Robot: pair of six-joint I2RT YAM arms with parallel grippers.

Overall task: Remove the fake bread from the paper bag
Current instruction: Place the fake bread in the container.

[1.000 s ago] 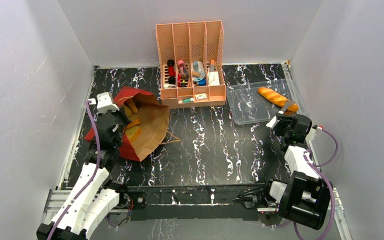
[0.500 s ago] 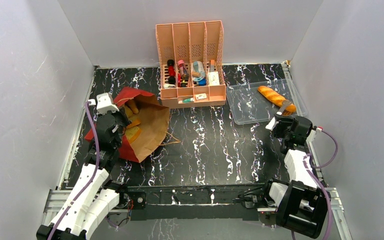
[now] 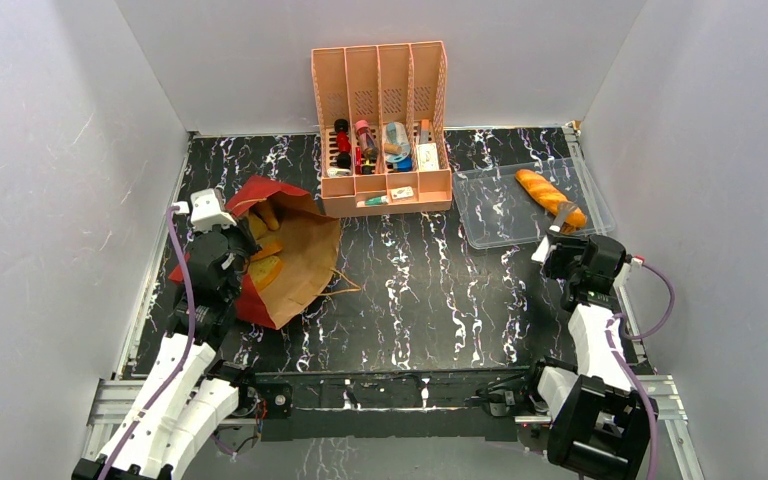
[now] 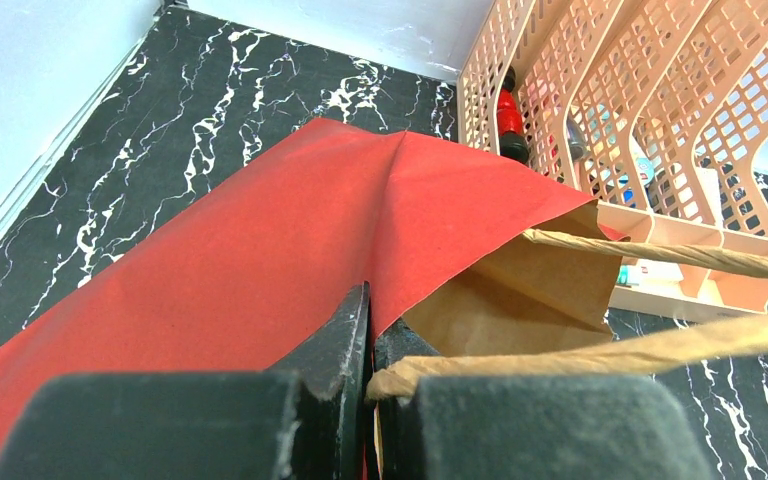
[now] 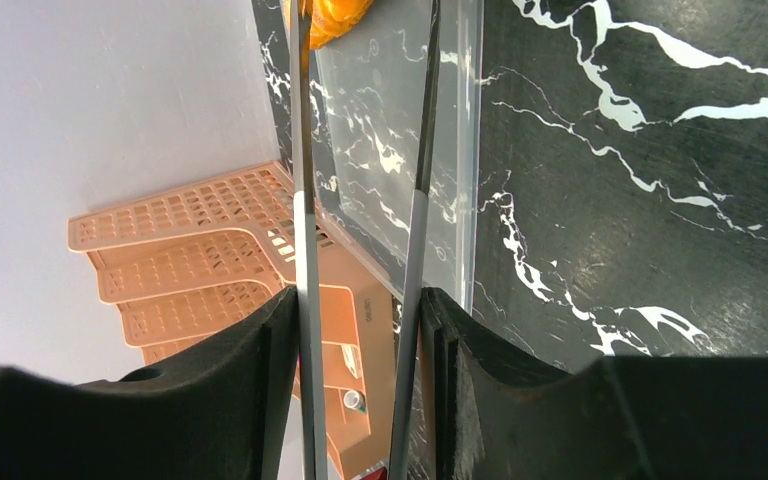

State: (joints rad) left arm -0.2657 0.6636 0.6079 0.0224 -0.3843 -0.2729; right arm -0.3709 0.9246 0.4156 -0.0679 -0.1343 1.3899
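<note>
Golden baguette [image 3: 550,197] is out of the bag, flat in the clear tray [image 3: 500,212] at the far right of the table [image 3: 430,290]. Its long axis runs diagonally, one end far-left and the other near-right. The near-right end points at your right gripper [image 3: 560,229].

Right gripper sits at the tray's near edge, just short of that end. Its fingers are parted to a moderate gap with a pair of tongs held between them. In the right wrist view only the orange tip of the baguette [image 5: 335,12] shows, at the end of one tong arm. Tray floor [image 5: 457,150] and black marble lie under the gap.

More bread pieces [image 3: 266,268] are inside the paper bag [image 3: 305,250]: orange-brown shapes on the brown lining. You can't tell from above which way each one points.

Paper bag lies on its side at the left of the table. Its mouth gapes toward the table's middle, with the red part at the left and near side. A thin handle [image 3: 345,282] trails onto the marble off the mouth.

Your left gripper [image 3: 243,255] is at the bag's left side. In the left wrist view the left gripper [image 4: 368,365] has its jaws fully closed, pinching a twisted paper handle [image 4: 660,255] along with the bag's red paper [image 4: 260,250].

Pink organizer [image 3: 380,130] stands against the back wall, just beyond the bag's mouth and left of the tray.
</note>
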